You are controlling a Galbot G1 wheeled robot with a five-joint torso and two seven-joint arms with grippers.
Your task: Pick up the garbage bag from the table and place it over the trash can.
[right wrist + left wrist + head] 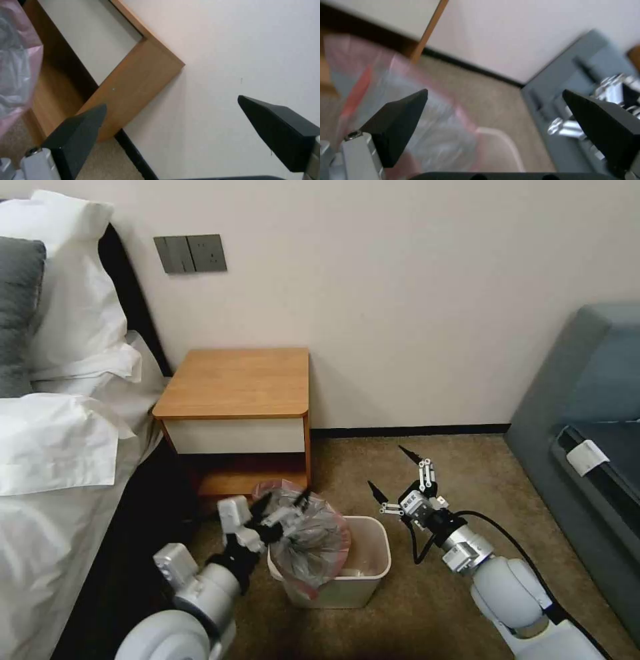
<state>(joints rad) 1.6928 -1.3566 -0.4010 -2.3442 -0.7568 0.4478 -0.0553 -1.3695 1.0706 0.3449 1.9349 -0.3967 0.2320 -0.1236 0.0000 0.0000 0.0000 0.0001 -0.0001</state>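
the garbage bag (310, 543) is off the table (237, 380) and sits over the left near part of the trash can (373, 567), on the carpet just in front of the table's open lower shelf. it is partly spread: the pinkish-red rim runs in a wide ring from beyond the bin's left edge to its middle, and the grey film hangs partly inside, partly over the left wall.

handling, as a judgement: the bag is thin crinkly film, very light, wholly limp, likely slippery against itself, and it could tear or snag on pointed fingertips. it holds no shape unaided. the sound place to take it is the reddish rim, pinched at two points well apart so the mouth can be drawn open over the can's rolled edge.

left gripper (283, 513): at the bag's upper left, low beside the bin. in the left wrist view its jaws stand wide apart with the film lying beside one finger (400, 120) and nothing pinched between them; it is not holding the bag.

right gripper (400, 470): right of the bin and apart from it, above the carpet, jaws spread wide and empty, pointed toward the table and wall.

containers: the trash can stands upright; its right and far interior is uncovered and looks bare apart from the bag material. the table top carries nothing.
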